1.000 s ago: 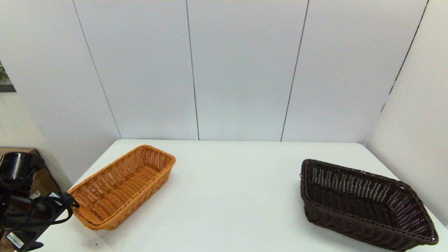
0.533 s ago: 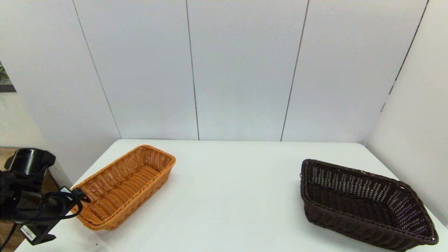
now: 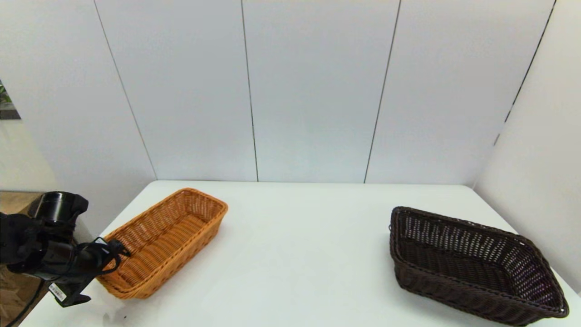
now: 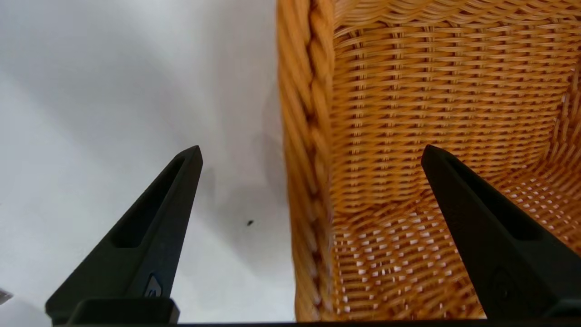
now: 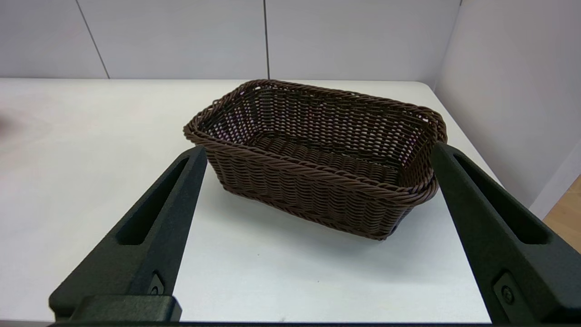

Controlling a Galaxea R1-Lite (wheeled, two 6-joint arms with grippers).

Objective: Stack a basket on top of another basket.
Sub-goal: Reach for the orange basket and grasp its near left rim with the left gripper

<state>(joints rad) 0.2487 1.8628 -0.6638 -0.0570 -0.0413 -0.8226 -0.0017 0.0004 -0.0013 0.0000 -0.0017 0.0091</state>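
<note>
the orange-tan basket is seen in the head view at the left side of the white table, lying at an angle, with its near short end close to the table's front-left corner. the dark brown basket is seen well apart from it, at the right side of the table near the right edge.

the left gripper is shown in the head view as a dark mass of wrist and cable at the near end of the orange-tan basket; its fingers can be made out there. they are shown closer by the left wrist view: the fingers are spread wide and the basket's braided rim is straddled, one finger over the bare table outside the wall and one finger over the woven inside. whether either finger touches the wicker cannot be told, and the rim is blurred.

the right arm is not seen at all in the head view. the right gripper is shown only by its own wrist view, spread wide and held well back from the dark brown basket, with nothing between its fingers.

the dark brown basket's near right corner is close to the edge of the head view.
</note>
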